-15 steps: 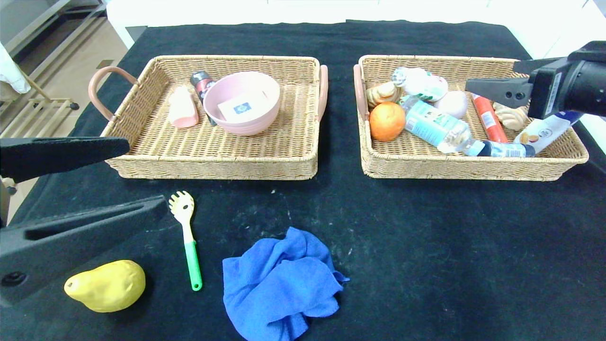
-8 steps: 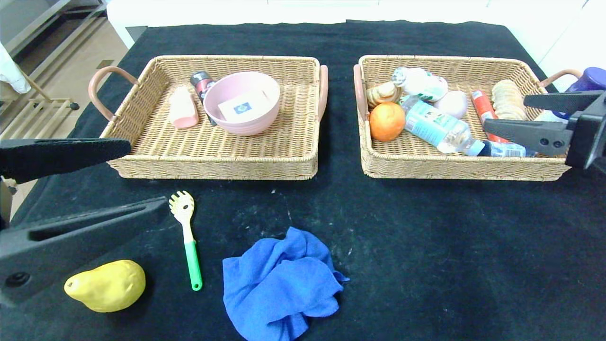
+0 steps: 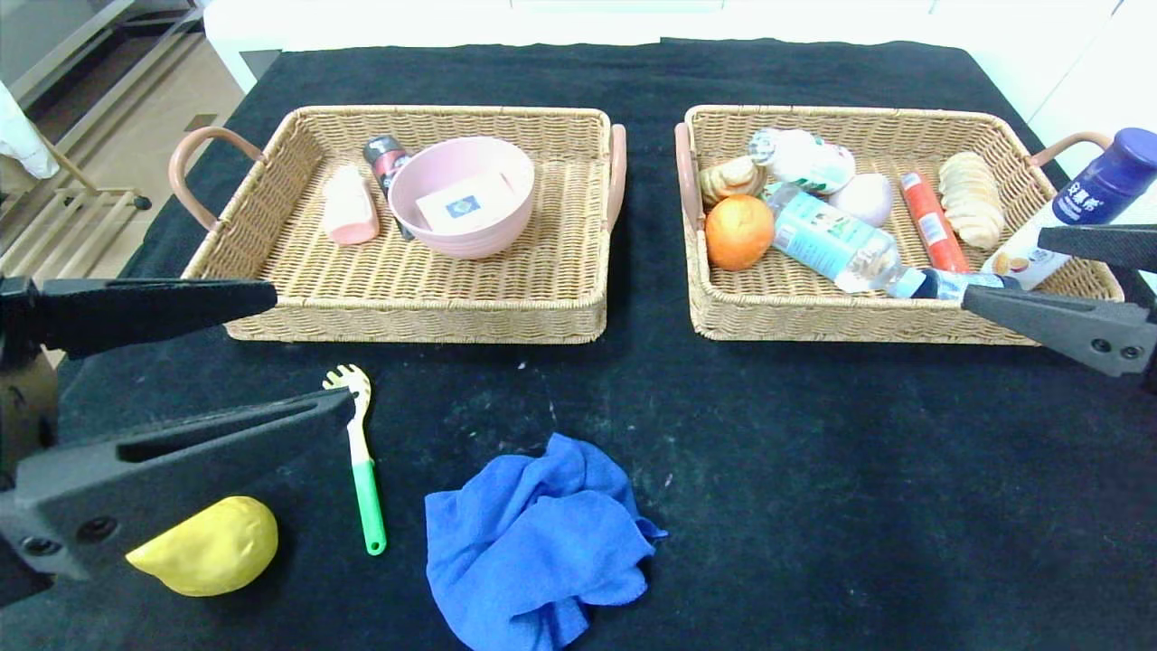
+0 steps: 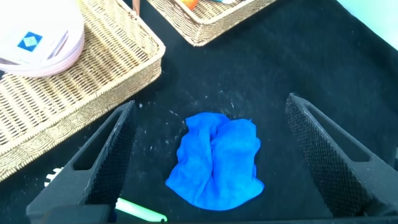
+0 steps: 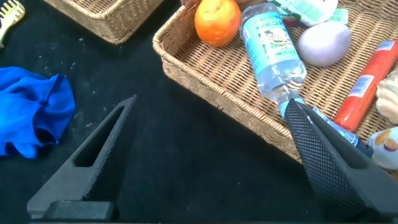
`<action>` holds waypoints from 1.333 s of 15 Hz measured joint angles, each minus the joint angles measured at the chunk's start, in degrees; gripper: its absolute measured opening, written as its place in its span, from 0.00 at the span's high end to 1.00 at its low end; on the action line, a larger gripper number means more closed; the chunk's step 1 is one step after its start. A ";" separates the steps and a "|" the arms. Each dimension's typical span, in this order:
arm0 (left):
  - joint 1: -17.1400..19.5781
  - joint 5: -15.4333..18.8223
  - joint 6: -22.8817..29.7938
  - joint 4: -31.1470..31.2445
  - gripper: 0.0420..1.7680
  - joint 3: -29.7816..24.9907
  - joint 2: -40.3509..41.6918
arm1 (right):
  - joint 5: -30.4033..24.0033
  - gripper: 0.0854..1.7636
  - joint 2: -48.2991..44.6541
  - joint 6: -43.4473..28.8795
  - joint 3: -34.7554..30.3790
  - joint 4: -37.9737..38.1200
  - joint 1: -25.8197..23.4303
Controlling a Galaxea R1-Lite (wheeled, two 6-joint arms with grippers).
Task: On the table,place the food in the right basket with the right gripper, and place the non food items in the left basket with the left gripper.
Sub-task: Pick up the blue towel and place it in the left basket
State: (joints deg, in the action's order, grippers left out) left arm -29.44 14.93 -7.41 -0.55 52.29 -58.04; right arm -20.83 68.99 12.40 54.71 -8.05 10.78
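Observation:
My left gripper (image 3: 307, 348) is open and empty, over the table (image 3: 813, 470) at the near left. Its lower finger covers part of the yellow pear (image 3: 212, 547). In its wrist view the gripper (image 4: 210, 106) hangs open above the blue cloth (image 4: 219, 158). My right gripper (image 3: 1003, 267) is open and empty at the near right corner of the right basket (image 3: 868, 321). The white bottle with the dark-blue cap (image 3: 1080, 208) leans on that basket's right end. The clear water bottle (image 3: 832, 240) and the small green-labelled bottle (image 3: 804, 158) lie inside it.
A green-handled pasta spoon (image 3: 362, 470) and the blue cloth (image 3: 533, 542) lie on the near table. The left basket (image 3: 407, 307) holds a pink bowl (image 3: 461, 194), a pink item and a dark can. The right basket also holds an orange (image 3: 738, 232), a sausage and bread.
My right gripper has drawn back from over the right basket toward its near right corner, leaving the blue-capped bottle leaning there. My left gripper has edged to the right and slightly nearer, covering part of the pear.

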 joint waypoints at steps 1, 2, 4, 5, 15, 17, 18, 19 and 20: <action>0.00 -0.02 0.00 -0.02 0.03 0.00 -0.11 | 0.00 0.04 -0.39 0.05 -0.57 -0.18 -0.56; 0.00 -0.13 0.00 -0.07 0.03 0.00 -0.17 | 0.06 0.04 -0.72 0.05 -1.19 -0.27 -0.98; 0.00 -0.17 0.00 -0.07 0.03 0.00 -0.26 | 0.39 0.04 -1.49 0.00 -2.43 -0.38 -1.28; 0.00 -0.17 0.00 -0.05 0.03 0.00 -0.33 | 0.44 0.04 -1.93 -0.44 -3.01 -0.35 -1.33; 0.00 -0.27 -0.02 -0.09 0.03 -0.39 -0.94 | 0.24 0.04 -6.34 -0.90 -6.31 -0.16 -1.68; 0.00 -0.27 0.00 -0.20 0.03 -0.44 -1.02 | 0.83 0.04 -6.61 -0.80 -7.17 -0.18 -1.60; 0.00 -0.27 0.00 -0.18 0.03 -0.48 -1.11 | 0.83 0.04 -6.69 -0.80 -7.56 -0.38 -1.57; 0.00 -0.27 0.00 -0.20 0.03 -0.50 -1.19 | 0.83 0.04 -6.75 -0.85 -7.80 -0.46 -1.55; 0.00 -0.24 -0.02 -0.18 0.03 -0.57 -1.24 | 0.88 0.04 -6.78 -0.94 -7.86 -0.49 -1.55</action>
State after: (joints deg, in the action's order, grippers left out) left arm -29.44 14.69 -7.44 -0.73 51.71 -59.28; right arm -19.96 62.21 11.46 46.85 -8.53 9.23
